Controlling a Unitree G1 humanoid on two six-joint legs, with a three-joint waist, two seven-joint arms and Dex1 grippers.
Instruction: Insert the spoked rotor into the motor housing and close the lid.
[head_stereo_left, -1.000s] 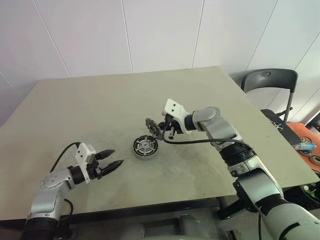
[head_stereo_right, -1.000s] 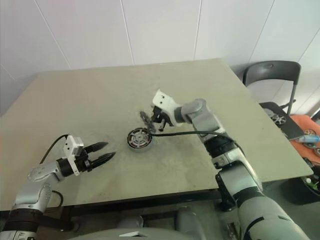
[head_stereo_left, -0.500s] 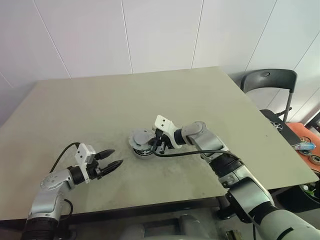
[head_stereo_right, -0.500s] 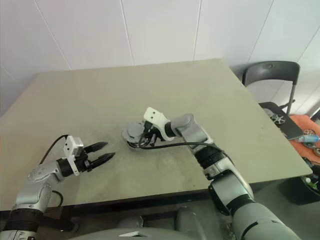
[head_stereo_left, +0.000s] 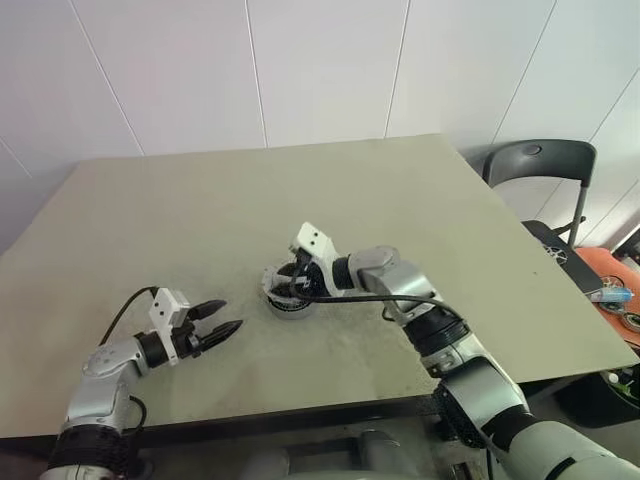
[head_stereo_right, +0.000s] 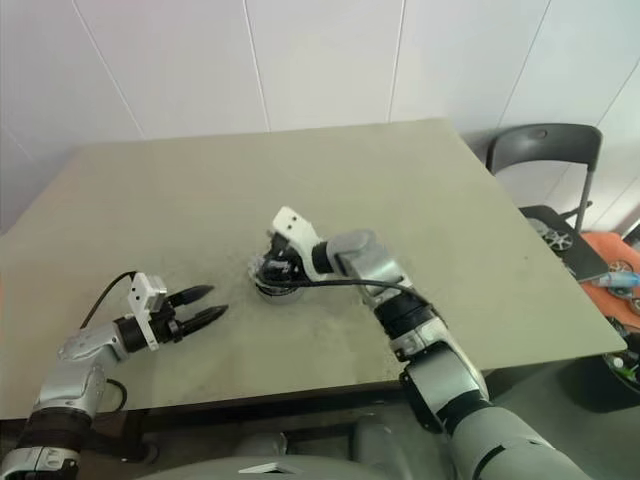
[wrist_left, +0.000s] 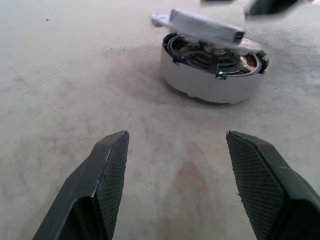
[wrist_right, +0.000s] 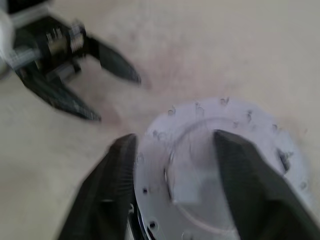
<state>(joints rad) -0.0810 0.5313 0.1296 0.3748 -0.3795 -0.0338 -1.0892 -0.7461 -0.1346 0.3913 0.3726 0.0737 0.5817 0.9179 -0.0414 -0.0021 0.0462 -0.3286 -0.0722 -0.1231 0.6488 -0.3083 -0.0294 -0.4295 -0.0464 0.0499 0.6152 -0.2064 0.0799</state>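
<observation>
The lid (wrist_right: 220, 170) is sat tilted on the motor housing (wrist_left: 210, 82), straight below the right gripper (wrist_right: 172, 165), fingers spread either side; left gripper (wrist_left: 175, 165) is parked open nearby.

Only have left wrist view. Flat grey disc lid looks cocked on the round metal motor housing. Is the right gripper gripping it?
Observer: No grip visible. In the right wrist view the right gripper has its jaws apart, with the flat grey ribbed lid showing between them.
Operator: Where is that gripper from above?
Observer: Head view: right over the round metal motor housing, arm reaching in from the robot's right.
Operator: Anything near the table?
Observer: A dark chair stands past the far right corner of the table.
</observation>
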